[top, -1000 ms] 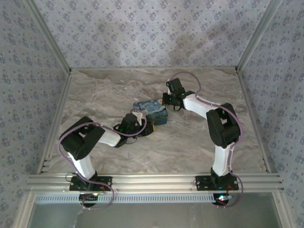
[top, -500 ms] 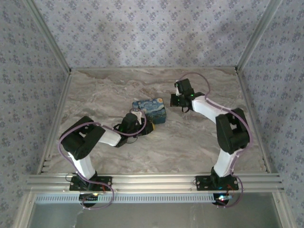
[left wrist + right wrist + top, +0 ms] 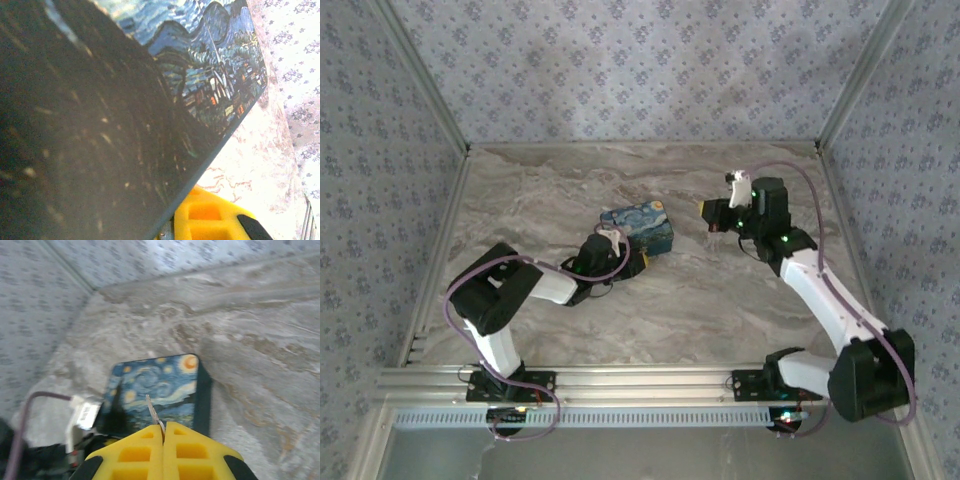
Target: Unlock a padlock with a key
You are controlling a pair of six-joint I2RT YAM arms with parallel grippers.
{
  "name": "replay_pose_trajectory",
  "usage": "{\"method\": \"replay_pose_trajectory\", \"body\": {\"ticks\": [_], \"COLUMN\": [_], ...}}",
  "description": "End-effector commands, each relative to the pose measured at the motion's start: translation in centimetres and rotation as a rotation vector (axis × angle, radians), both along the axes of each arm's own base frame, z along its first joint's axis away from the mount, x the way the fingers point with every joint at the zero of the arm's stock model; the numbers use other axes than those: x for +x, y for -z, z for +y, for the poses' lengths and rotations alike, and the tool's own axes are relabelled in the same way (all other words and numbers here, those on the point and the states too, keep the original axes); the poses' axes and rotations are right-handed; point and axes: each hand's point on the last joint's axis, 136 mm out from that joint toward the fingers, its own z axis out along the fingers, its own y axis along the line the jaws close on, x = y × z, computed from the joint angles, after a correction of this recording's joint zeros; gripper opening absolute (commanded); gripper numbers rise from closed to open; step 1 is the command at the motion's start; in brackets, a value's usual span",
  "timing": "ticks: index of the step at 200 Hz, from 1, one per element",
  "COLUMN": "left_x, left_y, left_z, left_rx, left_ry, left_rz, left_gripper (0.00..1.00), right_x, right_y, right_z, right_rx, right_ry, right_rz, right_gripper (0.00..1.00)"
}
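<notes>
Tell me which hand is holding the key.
The right hand, shut on the thin pale key sticking out between its tips; the left hand sits against the blue box.

Key (image 3: 153,413) in right end effector (image 3: 163,428)

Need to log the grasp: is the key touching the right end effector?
Touching. The right wrist view shows the key pinched in the shut right end effector.
</notes>
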Motion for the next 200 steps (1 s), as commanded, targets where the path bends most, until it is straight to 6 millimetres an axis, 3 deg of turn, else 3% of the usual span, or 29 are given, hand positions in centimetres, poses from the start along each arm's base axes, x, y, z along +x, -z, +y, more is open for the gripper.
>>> {"method": "replay_pose_trajectory", "body": {"ticks": [1,48,93,200], "left_x": [1.0,1.3,1.8,2.4], "left_y": [-1.2,-1.5,-1.7,-3.6], "left_z": [-0.8,-1.1,-0.8,-0.7], "left_rx": [-0.024,-0.036,-0.058,-0.131], "left_ry": [-0.006,-0.005,-0.015,-0.021], "left_rz": [-0.032,-0.037,-0.033,-0.023], "left_gripper": [0.08,0.08,0.08,0.08], "right_x": [-2.5,-5.7,-7.5,-5.3], "right_y": [-2.4,-4.8,-6.1,0.6], "right_z": [1.2,1.1,1.1,-0.8], "right_rx": [0.110,0.238,0.356,0.572], "right_ry": [-0.119,-0.177,-0.217,-0.017], "right_rz": [-0.054,-0.127,-0.156,0.088], "right_gripper": [0.00,0.00,0.00,0.00]}}
